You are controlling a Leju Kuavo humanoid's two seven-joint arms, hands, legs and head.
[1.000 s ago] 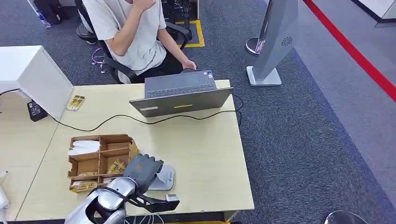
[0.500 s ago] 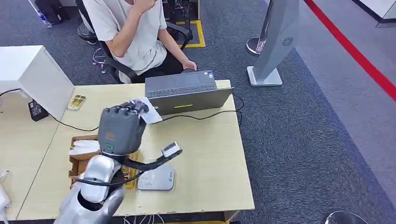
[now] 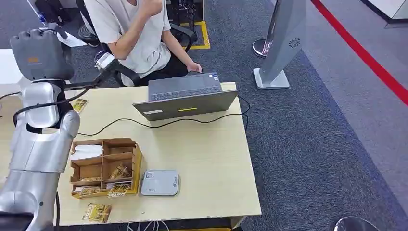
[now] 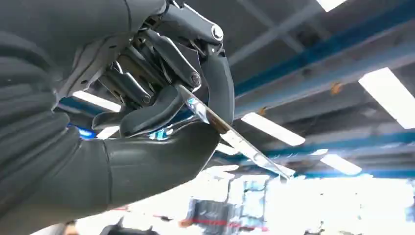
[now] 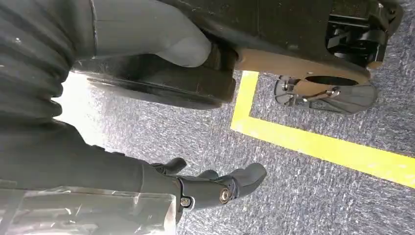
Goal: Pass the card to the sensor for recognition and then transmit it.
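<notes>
Card (image 4: 230,134), thin, pale and flat, sits pinched between my left hand's (image 3: 41,53) thick grey thumb and its dark fingers (image 4: 171,54), one end sticking out free. I hold it raised high over the far left corner of the pale wooden tabletop (image 3: 202,144), beside the seated person in a white shirt (image 3: 132,33). Down near the front edge lies the flat grey rounded sensor box (image 3: 160,183), well apart from my hand, just beside the brown cardboard organiser (image 3: 103,166). An open grey laptop (image 3: 185,98) stands at the far edge. My right hand (image 5: 215,188) hangs over blue-grey carpet (image 5: 303,200), fingers loosely apart, holding nothing.
</notes>
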